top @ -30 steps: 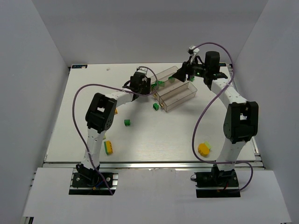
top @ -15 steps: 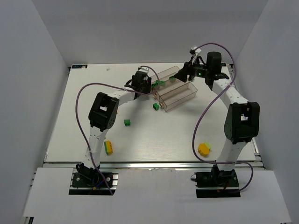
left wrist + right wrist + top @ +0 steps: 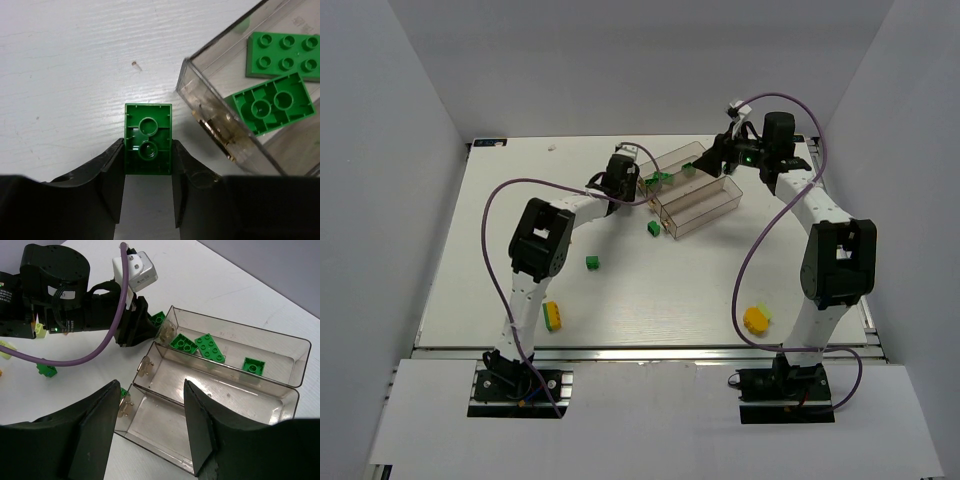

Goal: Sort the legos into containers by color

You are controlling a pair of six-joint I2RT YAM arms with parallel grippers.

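Observation:
A dark green lego point(image 3: 148, 138) lies studs-down on the white table just outside the left end of the containers point(image 3: 210, 115). My left gripper point(image 3: 148, 146) is shut on it, one finger against each long side. The far trough holds more green legos point(image 3: 272, 105). From above, the left gripper point(image 3: 636, 180) sits at the tray's point(image 3: 695, 190) left end. My right gripper point(image 3: 152, 390) hovers open over the two bare troughs point(image 3: 175, 410), with nothing between its fingers. The far trough point(image 3: 280, 347) holds three green legos point(image 3: 210, 347).
Loose legos lie on the table: a green one point(image 3: 653, 228) just in front of the tray, another green point(image 3: 591, 262), a yellow and green stack point(image 3: 552, 315) near the left arm, and a yellow one point(image 3: 755, 318) near the right arm.
The left gripper's jaws have closed onto the green lego beside the tray. The right arm has shifted only slightly and stays open.

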